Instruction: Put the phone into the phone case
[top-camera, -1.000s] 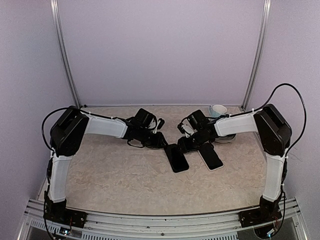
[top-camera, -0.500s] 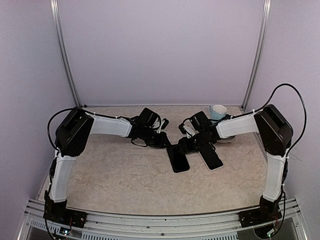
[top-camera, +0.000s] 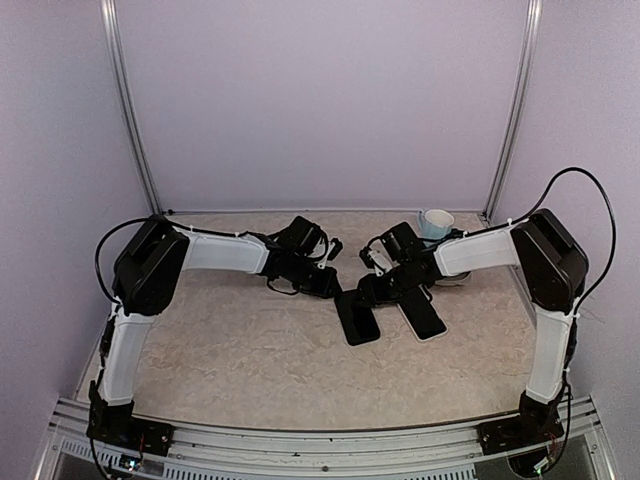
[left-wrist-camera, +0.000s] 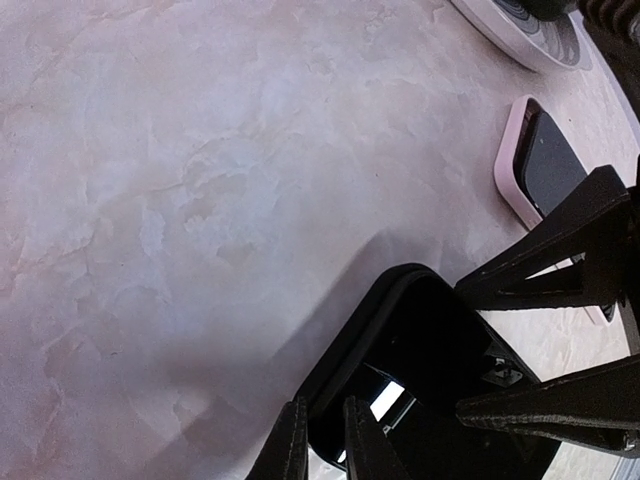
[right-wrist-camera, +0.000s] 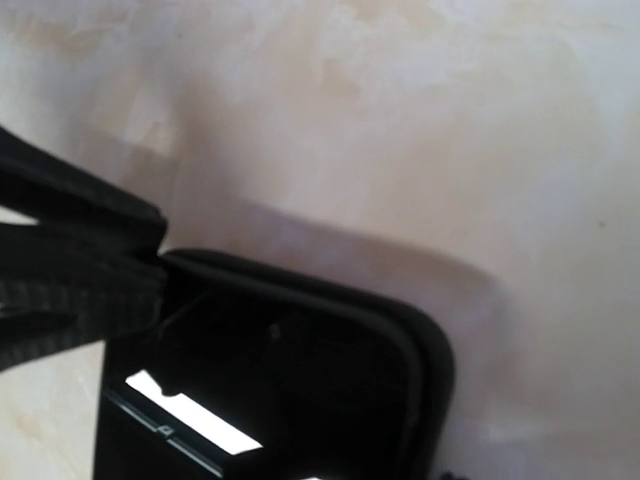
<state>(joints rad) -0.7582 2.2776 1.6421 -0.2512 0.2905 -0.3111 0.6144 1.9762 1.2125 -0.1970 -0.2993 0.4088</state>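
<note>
Table edges: the table (top-camera: 230, 350) ends at the back wall (top-camera: 320, 100), with metal posts (top-camera: 128, 110) at its two back corners; side walls close it in left and right.
Open room: bare table lies left of and nearer than the black phone case (top-camera: 357, 320). On the right it is tighter, with a plate (left-wrist-camera: 510, 30) and a cup (top-camera: 435, 220) at the back right.
Black phone case: near the table's middle, with the black phone in it, screen up. The shadow under its far end suggests that end is raised off the table.
Other phone: another phone (top-camera: 424, 318), pale-edged and screen up, lies flat just right of the case and apart from it.
Left claw: the left claw (left-wrist-camera: 322, 440) is nearly closed, its fingers pinching the case's rim at a far corner.
Right claw: the right claw (left-wrist-camera: 467, 348) is spread wide, its fingertips over the case's far end and holding nothing.
Phone to claws: the phone sits in the black case, at the fingertips of both claws.
</note>
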